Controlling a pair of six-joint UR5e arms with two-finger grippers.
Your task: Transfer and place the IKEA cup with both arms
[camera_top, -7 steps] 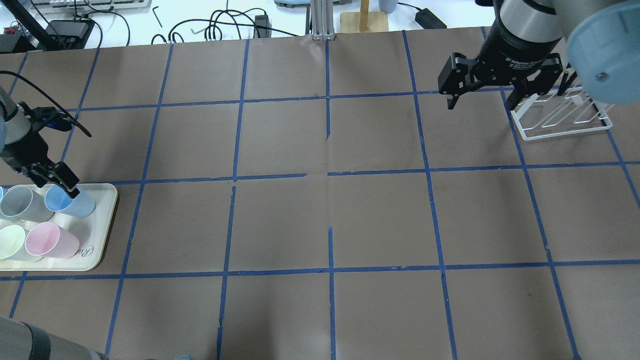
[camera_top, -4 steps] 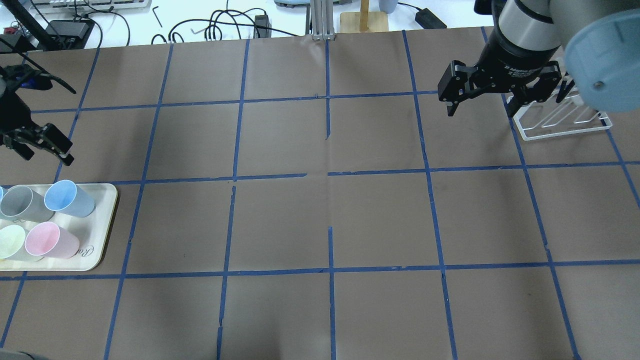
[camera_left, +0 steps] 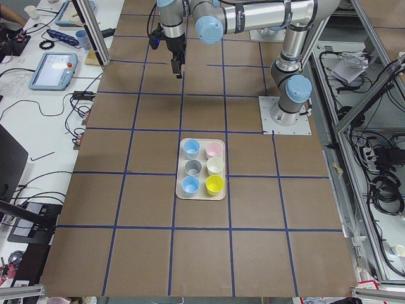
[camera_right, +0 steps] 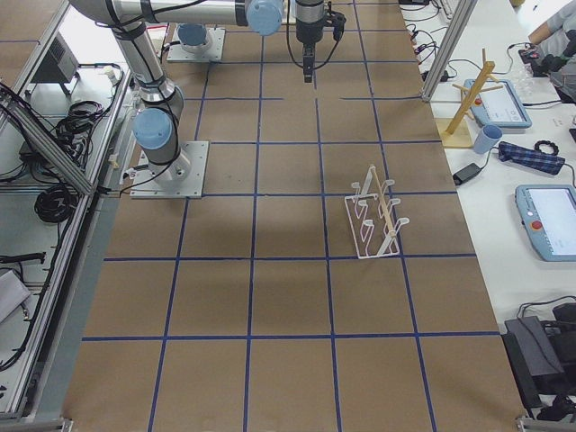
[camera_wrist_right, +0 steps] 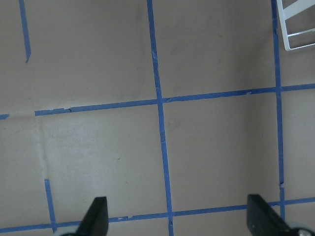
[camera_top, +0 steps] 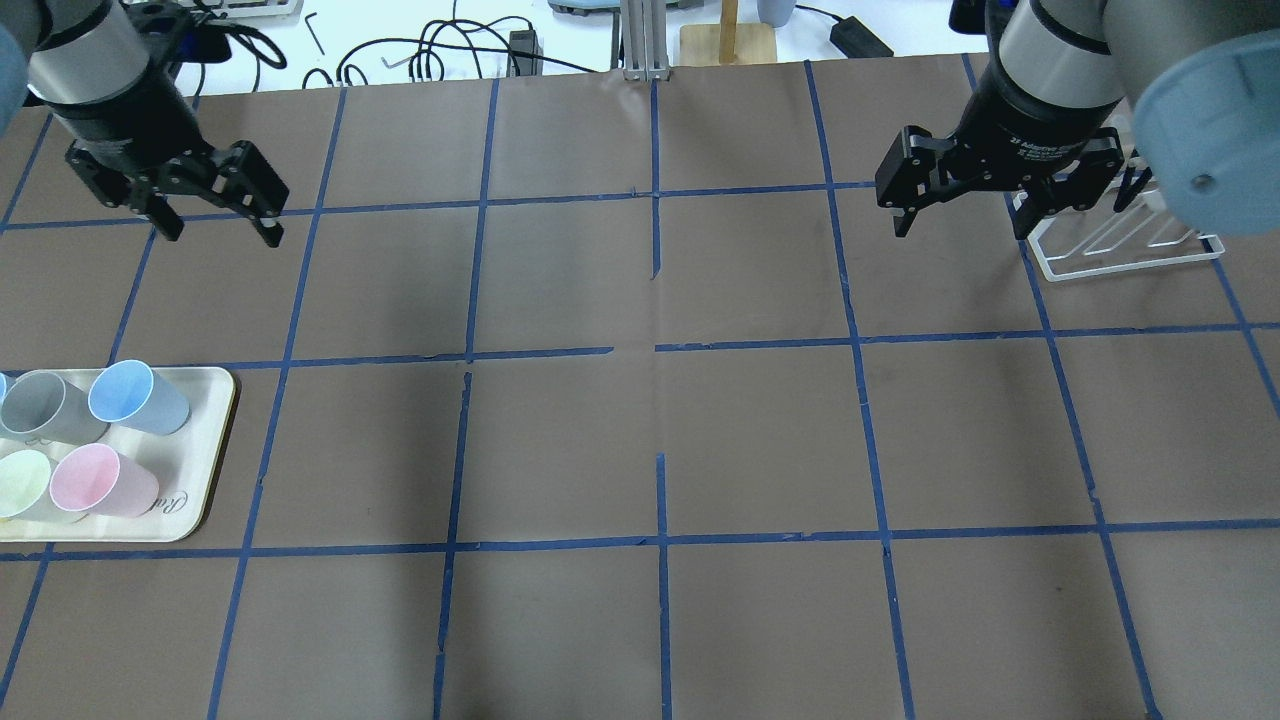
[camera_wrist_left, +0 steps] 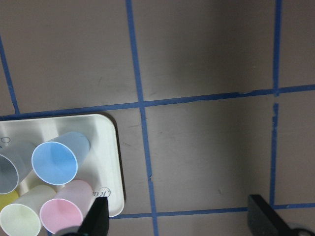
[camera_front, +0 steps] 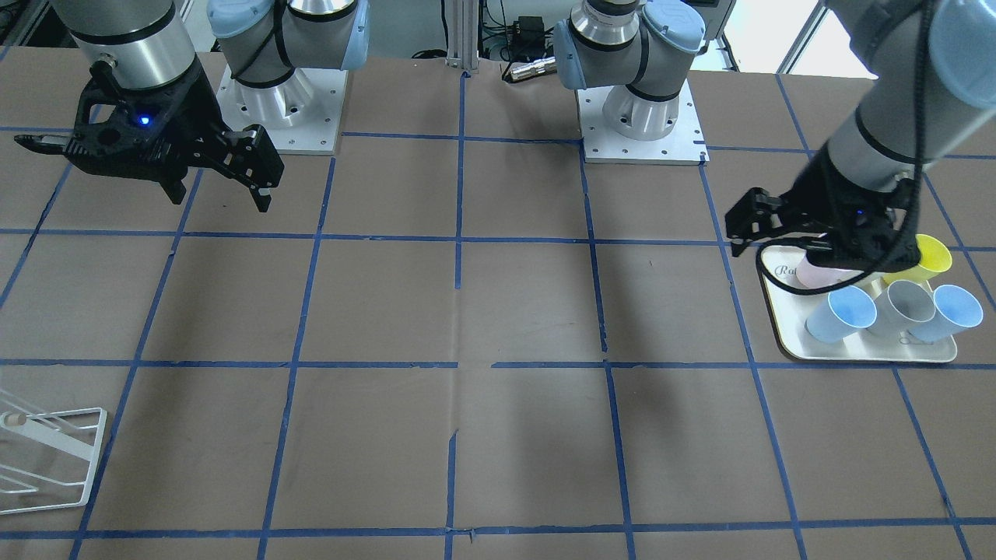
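**Blue cup on the tray, both grippers empty**

Light-blue and upright, the cup (camera_top: 135, 397) stands at a corner of the cream tray (camera_top: 215, 440), the corner farthest from the robot and nearest the middle of the brown table (camera_top: 560, 450). Just beside it are a grey cup (camera_top: 40, 405) and a pink cup (camera_top: 95, 480); whether they touch it I cannot tell. Nothing grips it.

High over the table hangs the left gripper (camera_top: 220, 235), well apart from the cup. Its jaws are spread wide with nothing between them. In its wrist view the tray lies off to one side, past one of the fingers (camera_wrist_left: 98, 219). At the other end the right gripper (camera_top: 960, 230) hangs near a white wire rack (camera_top: 1130, 250) — jaws likewise wide apart, holding nothing, with only blue-taped table beneath.
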